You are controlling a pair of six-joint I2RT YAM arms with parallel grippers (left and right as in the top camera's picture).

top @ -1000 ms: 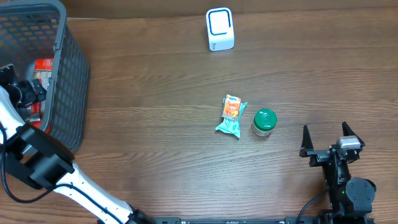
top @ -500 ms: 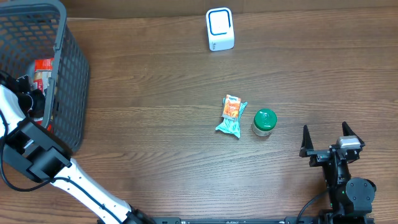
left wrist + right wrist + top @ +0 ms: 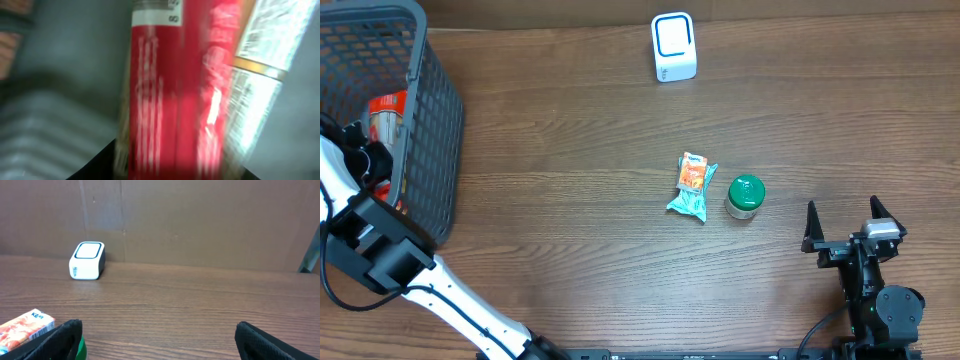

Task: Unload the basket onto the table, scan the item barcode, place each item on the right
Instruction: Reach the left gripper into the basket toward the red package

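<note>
Red packet inside the mesh basket at upper left of your overhead frame, your left gripper just beside it, its grip impossible to tell, your right gripper spread wide and empty at lower right

We see a small crinkled orange-and-teal snack packet lying just beside a round green-lidded jar, both near the middle of the brown wooden table.

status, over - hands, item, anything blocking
Left hand in the basket at a red packet, grip unclear. Right hand open, empty. Basket wall between packet and scanner.
</note>
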